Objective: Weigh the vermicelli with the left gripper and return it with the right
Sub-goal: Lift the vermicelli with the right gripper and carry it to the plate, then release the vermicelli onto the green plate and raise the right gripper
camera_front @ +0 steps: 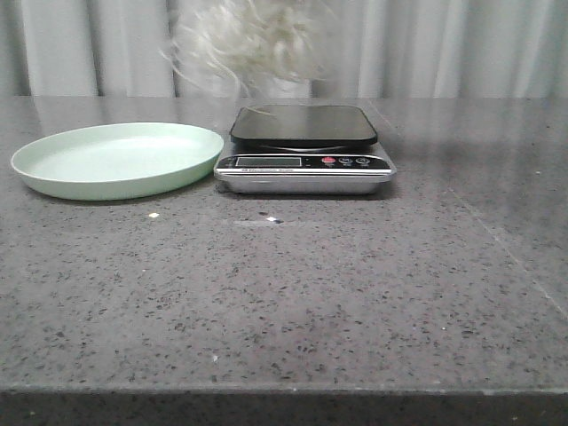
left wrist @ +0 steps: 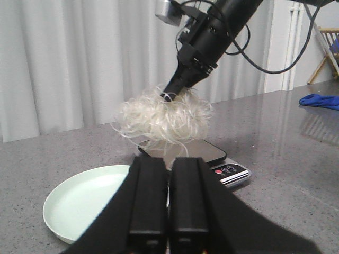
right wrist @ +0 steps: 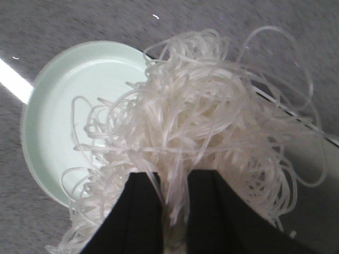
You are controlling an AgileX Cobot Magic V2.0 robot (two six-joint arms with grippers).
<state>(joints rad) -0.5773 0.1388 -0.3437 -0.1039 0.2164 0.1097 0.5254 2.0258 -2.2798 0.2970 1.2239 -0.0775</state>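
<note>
The vermicelli [camera_front: 244, 40], a fluffy clump of thin white strands, hangs in the air above the black scale platform [camera_front: 303, 124], toward its plate side. It also shows in the left wrist view [left wrist: 164, 117] and the right wrist view [right wrist: 206, 121]. My right gripper [right wrist: 174, 177] is shut on the vermicelli from above; in the left wrist view it [left wrist: 170, 95] holds the clump's top. My left gripper [left wrist: 168, 161] is shut and empty, low over the table's near side, facing the scale [left wrist: 230, 172]. The pale green plate [camera_front: 115, 160] lies left of the scale.
The scale's silver front panel [camera_front: 306, 164] has a display and a red button. A blue cloth [left wrist: 320, 100] lies far off on the table. White curtains hang behind the table. Small crumbs [camera_front: 153, 215] lie on the grey surface.
</note>
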